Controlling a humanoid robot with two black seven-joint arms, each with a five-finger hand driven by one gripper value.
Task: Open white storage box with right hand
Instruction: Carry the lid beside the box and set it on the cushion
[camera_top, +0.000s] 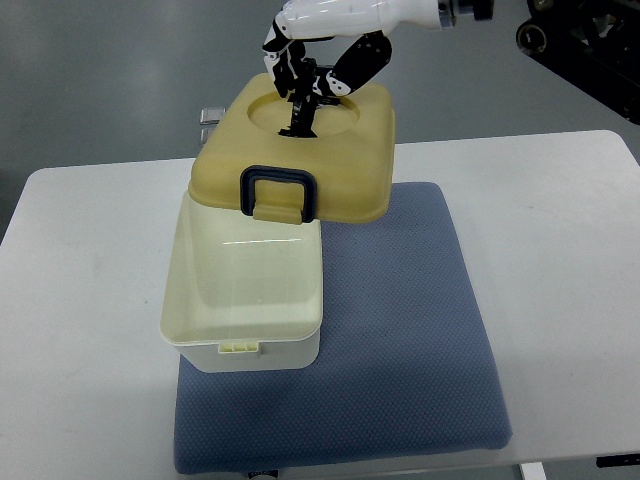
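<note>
One white storage box (243, 300) sits on the blue mat's (400, 340) left side, its yellow lid (300, 150) already lifted off. Right hand (315, 75) pinches the lid's top recess; best to keep that grip firm and carry the lid off to the right without dragging the box.

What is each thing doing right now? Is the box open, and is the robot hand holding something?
Storage box: open, nothing visible inside, sitting on the mat.
Lid: lifted off the box's top, tilted, held up behind it.
Lid latch: undone, hanging at the lid's front edge.
Right hand: fingers curled onto the lid's top.
Blue mat: lying flat on the table.
</note>
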